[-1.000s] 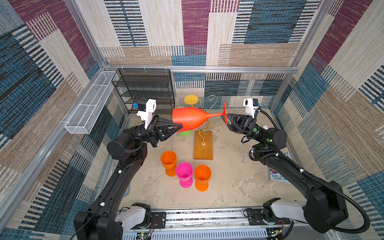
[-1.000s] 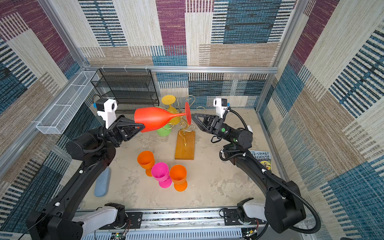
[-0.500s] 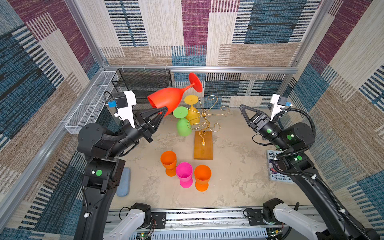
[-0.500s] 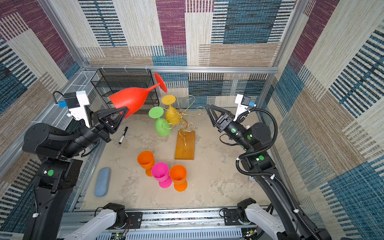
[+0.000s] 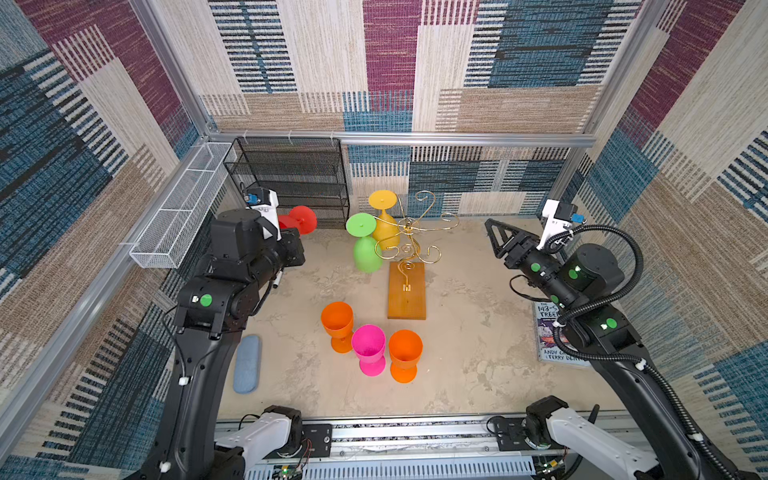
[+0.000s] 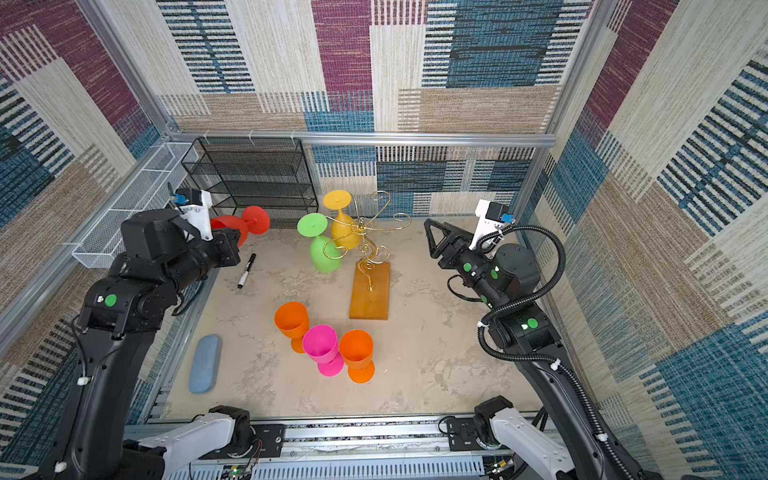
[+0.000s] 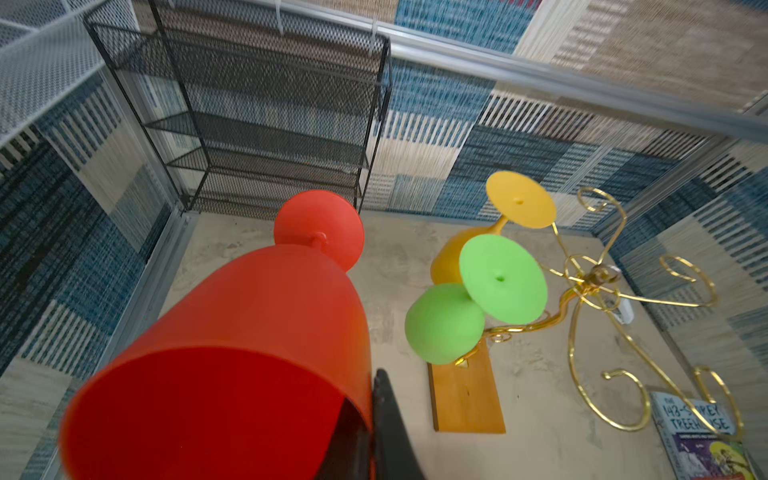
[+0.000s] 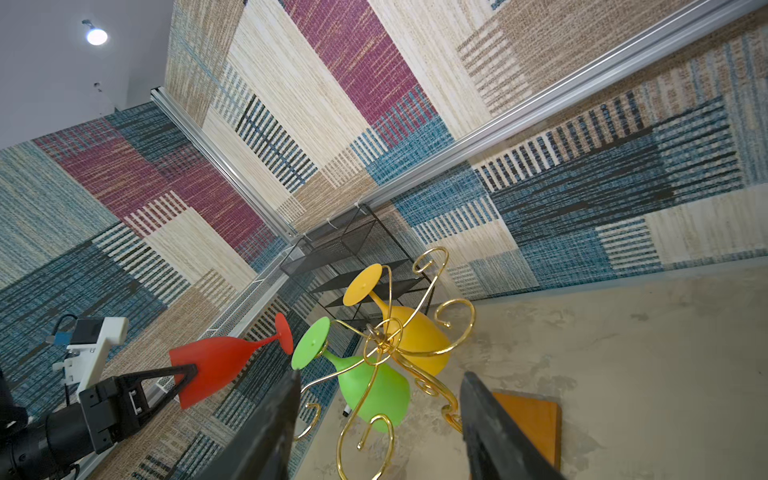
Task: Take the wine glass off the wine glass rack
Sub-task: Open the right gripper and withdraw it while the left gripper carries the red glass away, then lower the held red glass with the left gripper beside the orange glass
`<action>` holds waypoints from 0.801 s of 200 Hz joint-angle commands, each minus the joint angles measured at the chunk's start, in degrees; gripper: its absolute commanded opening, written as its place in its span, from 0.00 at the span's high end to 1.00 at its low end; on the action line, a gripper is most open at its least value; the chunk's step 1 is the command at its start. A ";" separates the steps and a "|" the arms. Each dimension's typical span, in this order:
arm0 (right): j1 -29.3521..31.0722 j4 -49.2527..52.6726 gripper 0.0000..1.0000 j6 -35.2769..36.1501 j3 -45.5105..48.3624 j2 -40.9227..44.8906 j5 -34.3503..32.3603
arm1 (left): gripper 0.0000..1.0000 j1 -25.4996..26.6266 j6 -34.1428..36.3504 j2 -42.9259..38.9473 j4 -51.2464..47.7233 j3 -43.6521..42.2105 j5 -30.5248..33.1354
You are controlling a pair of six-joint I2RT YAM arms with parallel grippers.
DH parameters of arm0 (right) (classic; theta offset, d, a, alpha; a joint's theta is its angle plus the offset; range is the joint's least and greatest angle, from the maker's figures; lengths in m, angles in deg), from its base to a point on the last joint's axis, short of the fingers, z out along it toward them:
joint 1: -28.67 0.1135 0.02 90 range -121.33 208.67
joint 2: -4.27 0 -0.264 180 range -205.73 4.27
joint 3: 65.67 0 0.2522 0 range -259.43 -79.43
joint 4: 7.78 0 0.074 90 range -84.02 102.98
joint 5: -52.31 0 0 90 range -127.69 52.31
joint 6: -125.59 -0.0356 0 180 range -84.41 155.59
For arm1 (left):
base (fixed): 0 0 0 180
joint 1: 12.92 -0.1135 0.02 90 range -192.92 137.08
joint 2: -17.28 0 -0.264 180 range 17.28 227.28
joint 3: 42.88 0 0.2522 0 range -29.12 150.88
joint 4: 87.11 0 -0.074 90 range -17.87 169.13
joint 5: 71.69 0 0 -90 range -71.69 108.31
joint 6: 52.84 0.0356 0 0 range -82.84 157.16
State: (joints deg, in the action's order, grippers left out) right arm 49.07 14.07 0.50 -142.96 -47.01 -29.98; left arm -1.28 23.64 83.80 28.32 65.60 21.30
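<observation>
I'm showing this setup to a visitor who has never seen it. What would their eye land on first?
Probably the red wine glass, held sideways by its rim in the left tool, at the left near the black mesh shelf. Next, the gold wire rack in the middle, with a green glass and a yellow glass hanging upside down from it.

Wine glass rack [image 5: 407, 291] stands at centre, two hanging glasses [image 5: 368, 253] on its left; the wine glass [image 5: 300, 219] aloft farther left, before a mesh shelf [image 5: 291, 178]; three goblets [image 5: 369, 349] in front, a book [image 5: 545, 336] at right.
</observation>
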 commanded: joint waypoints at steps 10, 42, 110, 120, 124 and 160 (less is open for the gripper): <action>-0.01 1.72 0.37 1.34 -0.34 0.22 -3.05 | 1.00 -0.13 0.62 4.59 -4.57 -2.15 -2.72; -0.01 2.70 0.36 1.34 -0.29 -0.35 -3.24 | 1.00 -0.12 1.19 10.81 -6.80 -4.41 -4.90; -0.01 3.15 0.35 1.67 -0.54 -2.96 -1.84 | 1.00 0.09 2.07 19.66 -7.93 -7.79 -7.27; -0.03 3.24 0.35 1.71 -0.76 -3.41 -1.51 | 1.00 0.14 2.02 20.40 -8.17 -8.10 -7.10; -0.04 3.24 0.35 1.78 -0.75 -3.61 -1.39 | 1.00 0.14 2.10 20.65 -8.17 -8.28 -7.24; -0.10 3.11 0.35 1.66 -1.66 -5.65 -0.03 | 1.00 0.66 1.92 22.21 -8.17 -9.48 -10.12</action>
State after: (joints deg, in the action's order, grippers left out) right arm 49.05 17.90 1.83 -143.64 -51.71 -31.67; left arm -1.00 24.75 105.42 21.02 56.50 13.47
